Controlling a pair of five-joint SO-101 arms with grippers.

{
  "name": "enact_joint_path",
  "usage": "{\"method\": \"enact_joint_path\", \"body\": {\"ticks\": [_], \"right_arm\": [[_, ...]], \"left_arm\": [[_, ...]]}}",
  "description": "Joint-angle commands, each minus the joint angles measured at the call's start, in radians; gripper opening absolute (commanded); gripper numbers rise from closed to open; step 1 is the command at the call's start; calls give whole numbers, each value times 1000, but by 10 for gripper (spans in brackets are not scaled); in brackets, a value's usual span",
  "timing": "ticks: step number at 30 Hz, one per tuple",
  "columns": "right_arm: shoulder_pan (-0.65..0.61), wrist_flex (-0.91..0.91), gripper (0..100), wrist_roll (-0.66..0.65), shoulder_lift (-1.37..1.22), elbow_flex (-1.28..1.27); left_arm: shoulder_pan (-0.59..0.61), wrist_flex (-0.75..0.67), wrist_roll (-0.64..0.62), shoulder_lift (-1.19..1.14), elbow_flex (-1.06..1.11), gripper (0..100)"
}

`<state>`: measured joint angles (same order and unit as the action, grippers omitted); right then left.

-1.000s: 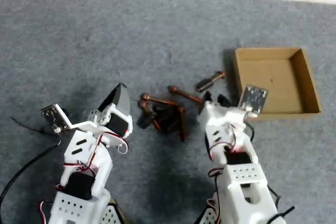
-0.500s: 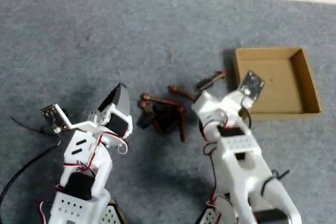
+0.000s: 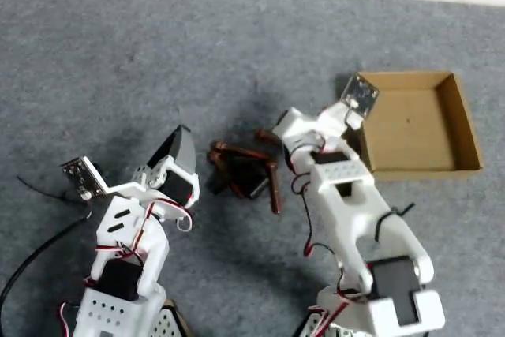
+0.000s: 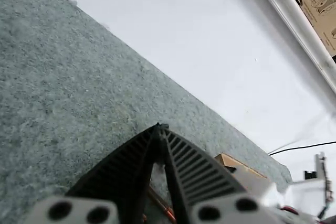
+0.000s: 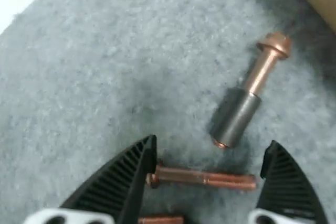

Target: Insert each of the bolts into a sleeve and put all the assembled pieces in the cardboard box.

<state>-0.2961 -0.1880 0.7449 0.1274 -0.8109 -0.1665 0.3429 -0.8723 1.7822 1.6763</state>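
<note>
1. High view: the cardboard box (image 3: 410, 124) sits open side up on the grey counter (image 3: 118, 53), on the right arm's side and toward the far edge.
2. Copper bolts (image 3: 237, 150) and dark sleeves (image 3: 251, 181) lie in a loose cluster between the two arms, apart from the box.
3. In the right wrist view, the right end effector (image 5: 212, 142) hangs over the counter with its jaws spread wide, gripping nothing.
4. A loose bolt (image 5: 202, 178) lies crosswise on the counter, seen between its two fingers.
5. Just beyond that, an assembled bolt (image 5: 249, 95) rests in its grey sleeve, with the head end pointing toward the box corner.
6. The left end effector (image 4: 159, 128) is closed with its fingertips meeting on nothing, and it is raised above the counter near the cluster.
</note>
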Motion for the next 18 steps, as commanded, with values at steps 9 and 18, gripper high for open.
{"method": "enact_joint_path", "body": {"ticks": [9, 18], "right_arm": [[36, -180, 293, 78, -114, 191], [65, -186, 293, 72, -303, 328]], "left_arm": [[-10, -20, 8, -1, 22, 9], [-10, -20, 8, -1, 22, 9]]}}
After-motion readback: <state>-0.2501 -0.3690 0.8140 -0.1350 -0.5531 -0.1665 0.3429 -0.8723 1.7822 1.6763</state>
